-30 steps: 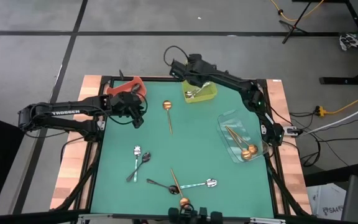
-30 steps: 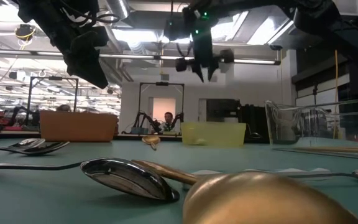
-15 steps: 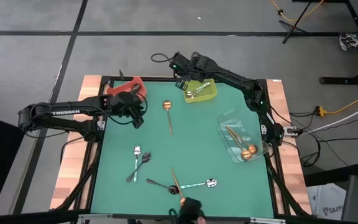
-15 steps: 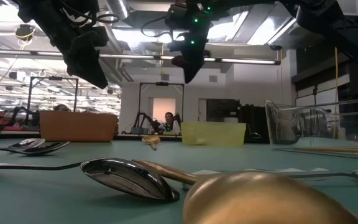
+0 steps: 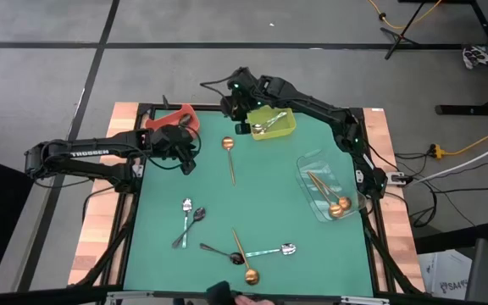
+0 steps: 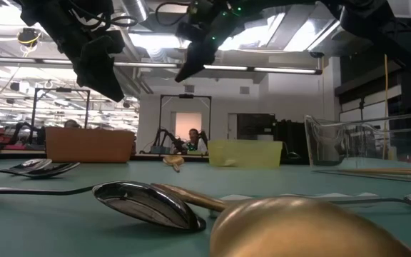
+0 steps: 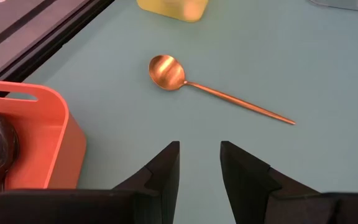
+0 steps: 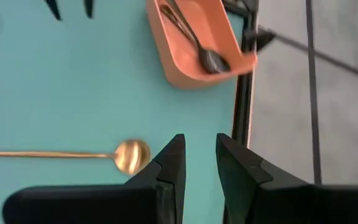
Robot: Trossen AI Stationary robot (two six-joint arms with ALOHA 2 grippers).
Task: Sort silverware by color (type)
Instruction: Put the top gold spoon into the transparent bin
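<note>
The right arm stretches across the far edge of the green counter (image 5: 312,246), its right tool (image 5: 237,108) hanging empty with fingers a narrow gap apart, just beside the yellow-green bin (image 5: 273,124) of shiny silver spoons (image 5: 268,124). The left arm lies bent and low, its left tool (image 5: 188,161) likewise narrowly parted and empty beside the red bin (image 7: 27,143) holding black spoons (image 8: 194,38). Between the two tools lies a slim copper-gold spoon (image 5: 229,154) with a round bowl; others lie scattered nearer the front.
</note>
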